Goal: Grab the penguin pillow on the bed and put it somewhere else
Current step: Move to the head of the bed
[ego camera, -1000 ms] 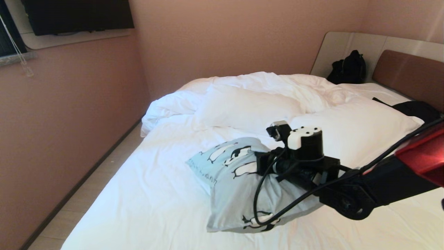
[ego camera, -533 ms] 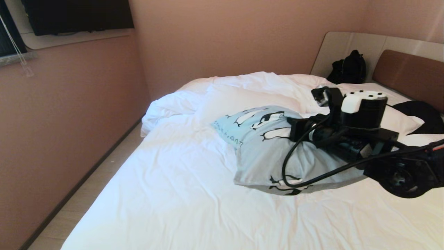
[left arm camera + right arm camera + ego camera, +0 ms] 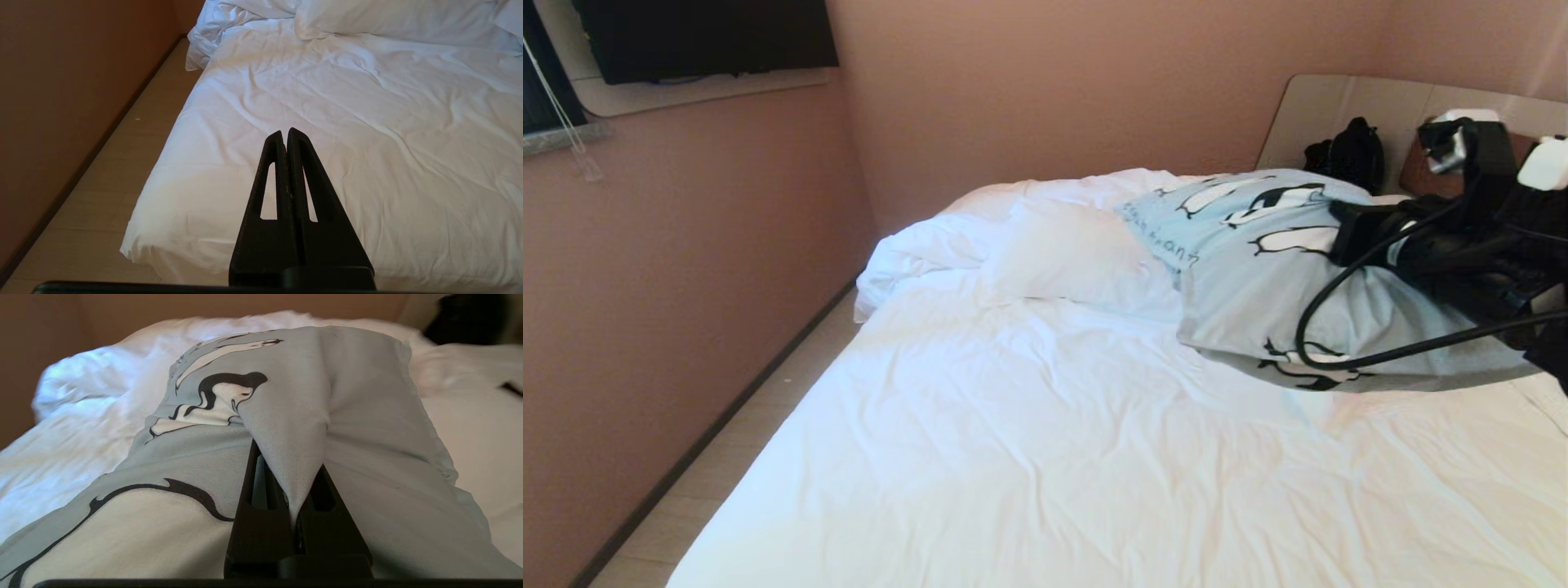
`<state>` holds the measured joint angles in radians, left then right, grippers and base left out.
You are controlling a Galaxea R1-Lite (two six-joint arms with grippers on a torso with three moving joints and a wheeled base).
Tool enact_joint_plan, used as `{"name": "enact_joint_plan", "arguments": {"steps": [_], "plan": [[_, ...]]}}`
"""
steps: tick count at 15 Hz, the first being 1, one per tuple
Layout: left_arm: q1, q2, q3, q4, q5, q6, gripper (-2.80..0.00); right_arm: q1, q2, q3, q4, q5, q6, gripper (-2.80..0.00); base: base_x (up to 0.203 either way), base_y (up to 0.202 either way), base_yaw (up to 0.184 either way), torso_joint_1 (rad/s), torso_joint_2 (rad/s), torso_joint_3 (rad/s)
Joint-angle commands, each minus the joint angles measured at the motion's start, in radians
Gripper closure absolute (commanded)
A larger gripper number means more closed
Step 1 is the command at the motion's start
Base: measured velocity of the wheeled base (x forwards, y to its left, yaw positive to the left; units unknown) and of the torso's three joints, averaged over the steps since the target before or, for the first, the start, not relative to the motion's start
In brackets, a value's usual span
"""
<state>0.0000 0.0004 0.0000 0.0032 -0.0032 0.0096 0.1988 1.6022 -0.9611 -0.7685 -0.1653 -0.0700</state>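
The right gripper [image 3: 292,498] is pinching a fold of the penguin pillow [image 3: 1258,269], holding it above the bed [image 3: 1029,457] at the frame's upper right. The left gripper [image 3: 286,136] is hovering over the bed's near corner, fingers pressed together, holding nothing.

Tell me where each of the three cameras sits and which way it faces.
Head view: high on the robot, looking across the bed toward the far wall; the right hand carries the penguin pillow.
Left wrist view: behind the shut left hand, low by the bed's near corner, facing the sheet and floor.
Right wrist view: behind the right hand, which pinches a fold of the pillow.
Shared: head and left wrist both show the white pillow and duvet.
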Motion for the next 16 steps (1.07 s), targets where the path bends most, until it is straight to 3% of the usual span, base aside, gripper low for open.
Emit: {"name": "enact_joint_plan", "arguments": {"steps": [1, 9, 16], "plan": [[0.0, 0.0, 0.0, 0.0, 0.0, 0.0, 0.0, -0.058, -0.037, -0.002, -0.006, 0.0, -0.028, 0.0, 0.0, 0.0, 0.0, 0.0, 0.0, 0.0], [0.0, 0.0, 0.0, 0.0, 0.0, -0.002, 0.0, -0.226, -0.035, -0.057, -0.006, 0.013, -0.029, 0.0, 0.001, -0.017, -0.001, 0.0, 0.0, 0.001], [0.0, 0.0, 0.0, 0.0, 0.0, -0.003, 0.0, -0.314, -0.023, -0.078, -0.003, 0.035, -0.024, 0.0, 0.0, -0.185, 0.003, -0.001, 0.0, 0.001]]}}
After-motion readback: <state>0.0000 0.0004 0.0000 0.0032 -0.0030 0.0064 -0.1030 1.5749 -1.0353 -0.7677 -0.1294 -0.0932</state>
